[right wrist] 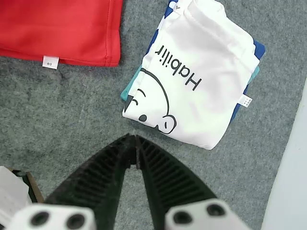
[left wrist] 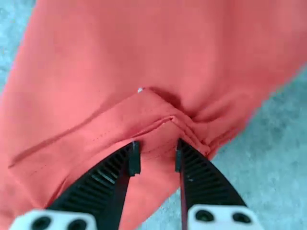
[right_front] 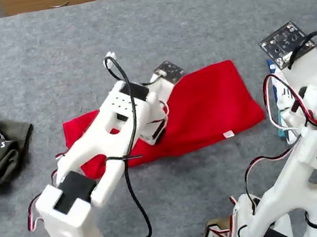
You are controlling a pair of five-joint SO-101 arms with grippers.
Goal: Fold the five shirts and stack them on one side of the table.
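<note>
Even, fairly bright light falls on the grey table (right_front: 191,22), probably from overhead, since the shadows are short and soft. The left arm (right_front: 111,126) throws a small dark shadow onto the red shirt (right_front: 217,102) beneath it. In the left wrist view, dim creases shade the shirt's fold. The white shirt (right wrist: 211,43) is evenly lit, with a thin shadow along its edge.

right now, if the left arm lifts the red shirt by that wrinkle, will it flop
Probably yes: the red shirt is thin cloth, bunched into a soft ridge by the left gripper, so it would likely drape and unfold. It looks light. Pushed, it may wrinkle rather than slide, since the grey table cover looks felt-like.
</note>
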